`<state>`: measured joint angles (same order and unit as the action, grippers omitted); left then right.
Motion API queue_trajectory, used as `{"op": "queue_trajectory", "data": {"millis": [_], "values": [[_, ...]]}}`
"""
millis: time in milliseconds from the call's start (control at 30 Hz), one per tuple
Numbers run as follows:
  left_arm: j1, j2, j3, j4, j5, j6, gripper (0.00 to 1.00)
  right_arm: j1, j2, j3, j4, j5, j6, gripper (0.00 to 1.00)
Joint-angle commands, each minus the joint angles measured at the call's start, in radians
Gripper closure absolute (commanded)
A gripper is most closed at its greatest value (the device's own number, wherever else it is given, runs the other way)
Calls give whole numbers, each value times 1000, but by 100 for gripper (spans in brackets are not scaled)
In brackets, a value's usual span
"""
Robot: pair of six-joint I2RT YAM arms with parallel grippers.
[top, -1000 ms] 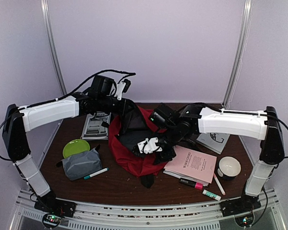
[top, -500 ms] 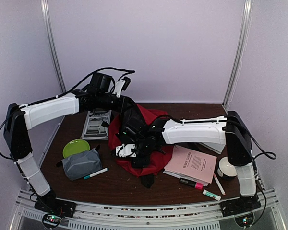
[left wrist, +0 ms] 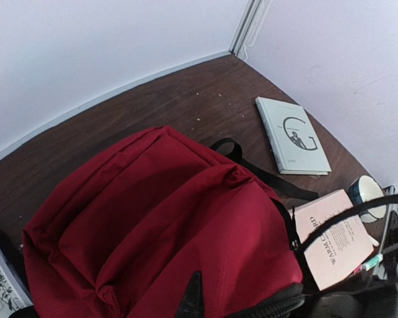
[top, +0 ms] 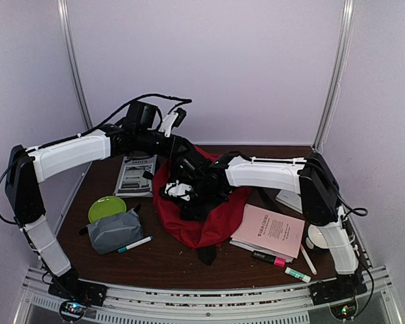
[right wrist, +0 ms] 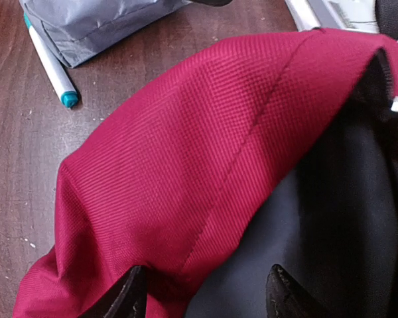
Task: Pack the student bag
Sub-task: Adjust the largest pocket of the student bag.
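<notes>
Right gripper [top: 179, 189] [right wrist: 209, 295]: fingers apart, astride the red rim of the bag's [top: 209, 226] [left wrist: 166, 218] [right wrist: 186, 165] open mouth, one tip outside on red cloth, the other over the dark lining. No clamp seen. Left gripper [top: 179, 152]: up at the far top of the bag among black fabric; could not tell whether apart or together. Bag sat mid-worktop, a little toward the far edge, mouth facing up and toward the front edge. Toward the left edge: grey pouch [top: 115, 229] [right wrist: 99, 23], a teal-capped pen [top: 135, 244] [right wrist: 50, 66] just beside it, a green plate [top: 106, 207], and a booklet [top: 136, 174] farther back. Toward the right edge: pink book [top: 270, 229] [left wrist: 331, 238] against the bag, a grey book [left wrist: 292, 136] behind it, a cup [left wrist: 366, 189], and two markers [top: 270, 258] near the front edge.
</notes>
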<state>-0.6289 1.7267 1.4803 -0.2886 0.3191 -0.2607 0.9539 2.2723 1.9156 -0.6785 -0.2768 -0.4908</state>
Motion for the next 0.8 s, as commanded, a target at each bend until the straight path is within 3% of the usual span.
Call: {"op": "queue_trajectory", "data": {"millis": [0,100,167,467,667,767], "values": [[6,-16,40,29,33,21,100,-6,85,75,-117,-144,-29,38],[7,-28,29,17,23,26,100,-7,123,98,-134,-151,-27,39],[7,-37,17,17,21,29,100,-7,131,101,-137,-172,-23,44],[7,-33,-9,23,-21,38,100,-7,-6,38,-165,-307,-70,100],[7,-14,-13,32,-65,50,100,28,-201,-122,-61,-229,-1,100],[7,-2,-22,34,-81,57,100,82,-266,-179,-9,-42,76,100]]}}
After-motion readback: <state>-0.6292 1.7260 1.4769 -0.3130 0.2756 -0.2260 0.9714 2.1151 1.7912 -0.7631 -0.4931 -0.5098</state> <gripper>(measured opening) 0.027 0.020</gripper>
